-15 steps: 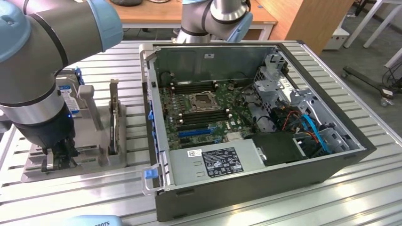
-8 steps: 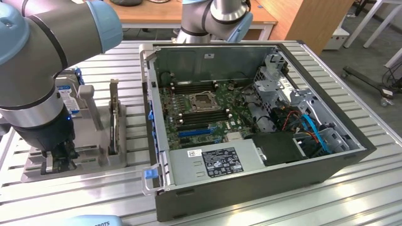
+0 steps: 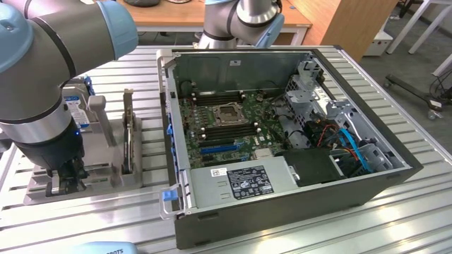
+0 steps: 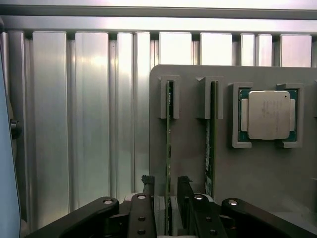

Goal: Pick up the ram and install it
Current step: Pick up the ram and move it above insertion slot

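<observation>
Straddling the ram [image 4: 169, 124], which stands on edge in the slotted grey holder [image 4: 190, 148] beside the computer case [image 3: 282, 211], the gripper [image 4: 166, 182] has its jaws apart, one finger on each side. I judge the pick-up step is in hand; gripping calls for closing evenly on the board's flat faces.

Exterior view, lower left: grey slotted plate [image 3: 106, 185] on ribbed aluminium table [image 3: 395, 222] holds thin green ram stick [image 4: 169, 139] edgewise, left of open black computer case [image 3: 282, 211].
</observation>
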Available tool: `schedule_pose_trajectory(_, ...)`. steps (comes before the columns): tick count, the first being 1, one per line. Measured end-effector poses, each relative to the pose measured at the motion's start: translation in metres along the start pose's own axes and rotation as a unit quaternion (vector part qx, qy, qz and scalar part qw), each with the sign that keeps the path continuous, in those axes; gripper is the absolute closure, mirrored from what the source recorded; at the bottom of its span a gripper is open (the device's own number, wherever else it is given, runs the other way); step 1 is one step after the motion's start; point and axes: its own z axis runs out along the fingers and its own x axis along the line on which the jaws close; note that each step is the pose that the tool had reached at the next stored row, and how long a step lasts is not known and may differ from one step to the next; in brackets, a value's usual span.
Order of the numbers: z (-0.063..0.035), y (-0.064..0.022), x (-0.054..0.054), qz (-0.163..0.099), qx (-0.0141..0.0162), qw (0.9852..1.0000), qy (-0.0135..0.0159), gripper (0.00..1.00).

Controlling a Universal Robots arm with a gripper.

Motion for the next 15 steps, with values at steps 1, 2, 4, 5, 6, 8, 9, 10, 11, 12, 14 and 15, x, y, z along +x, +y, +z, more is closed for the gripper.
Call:
schedule_pose_trajectory(1,0.0,0.0,0.0,0.0,0.0,1.0,0.0,0.68)
schedule_pose_trajectory(2,0.0,0.0,0.0,0.0,0.0,1.0,0.0,0.75)
schedule_pose_trajectory(4,0.0,0.0,0.0,0.0,0.0,1.0,0.0,0.81)
schedule_pose_trajectory(5,0.0,0.0,0.0,0.0,0.0,1.0,0.0,0.81)
schedule_pose_trajectory(6,0.0,0.0,0.0,0.0,0.0,1.0,0.0,0.81)
schedule_pose_trajectory(8,0.0,0.0,0.0,0.0,0.0,1.0,0.0,0.81)
schedule_pose_trajectory(9,0.0,0.0,0.0,0.0,0.0,1.0,0.0,0.81)
schedule_pose_trajectory(10,0.0,0.0,0.0,0.0,0.0,1.0,0.0,0.81)
schedule_pose_trajectory(11,0.0,0.0,0.0,0.0,0.0,1.0,0.0,0.81)
schedule_pose_trajectory(12,0.0,0.0,0.0,0.0,0.0,1.0,0.0,0.81)
schedule_pose_trajectory(14,0.0001,-0.0004,0.0,0.0,0.0001,1.0,-0.0001,0.81)
schedule_pose_trajectory(15,0.0001,-0.0007,0.0,0.0,0.0001,1.0,0.0,0.81)
